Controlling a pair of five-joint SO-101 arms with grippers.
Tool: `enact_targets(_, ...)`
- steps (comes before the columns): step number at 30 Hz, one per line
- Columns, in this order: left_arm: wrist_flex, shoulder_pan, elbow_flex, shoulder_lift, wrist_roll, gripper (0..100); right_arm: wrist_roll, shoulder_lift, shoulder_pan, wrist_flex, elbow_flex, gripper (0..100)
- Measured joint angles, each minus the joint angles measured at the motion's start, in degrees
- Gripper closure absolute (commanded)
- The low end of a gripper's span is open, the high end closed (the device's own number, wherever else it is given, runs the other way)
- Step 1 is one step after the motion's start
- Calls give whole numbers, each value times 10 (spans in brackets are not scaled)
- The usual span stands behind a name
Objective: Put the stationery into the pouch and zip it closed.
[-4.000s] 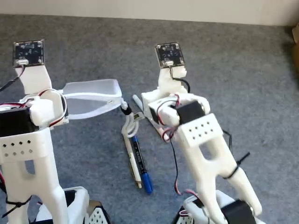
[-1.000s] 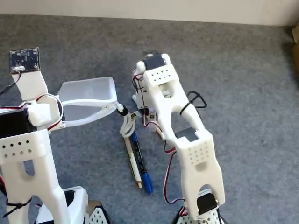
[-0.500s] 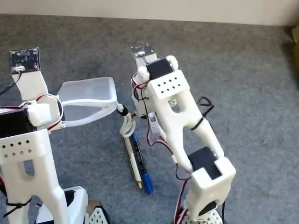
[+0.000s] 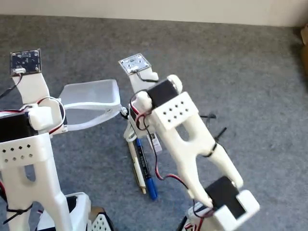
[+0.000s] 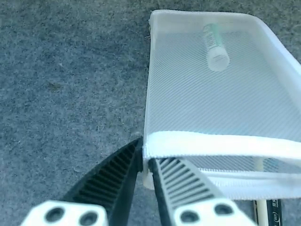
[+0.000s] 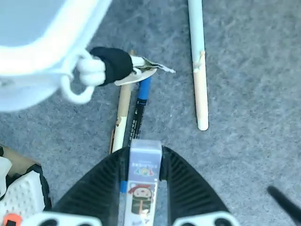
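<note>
The translucent white pouch [image 4: 91, 100] hangs open above the grey carpet, with a pale green tube [image 5: 214, 46] inside. My left gripper [image 5: 145, 161] is shut on the pouch's [image 5: 211, 94] white zip rim. My right gripper [image 6: 142, 157] is shut on a small white stick with a cartoon label [image 6: 143, 176], held above the carpet beside the pouch mouth [image 6: 42, 37]. The black zip pull [image 6: 111, 63] with its white loop hangs just ahead of it. A blue pen [image 6: 141, 101], a beige pen [image 6: 120, 115] and a pale pen [image 6: 197, 61] lie on the carpet.
In the high view the right arm [image 4: 183, 125] crosses over the pens [image 4: 143, 166], and the left arm [image 4: 33, 120] stands at the near left. Open grey carpet [image 4: 250, 82] stretches to the right and far side. A white arm base [image 6: 19, 197] sits nearby.
The right arm has folded back and swung its wrist left towards the pouch mouth, now carrying the small labelled stick. The left arm and the pouch have held still over the last second.
</note>
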Motion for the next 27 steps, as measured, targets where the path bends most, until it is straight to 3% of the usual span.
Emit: enact_targets(27, 0, 0, 0, 0, 0, 993, 1, -388, -2, -452, 469, 994)
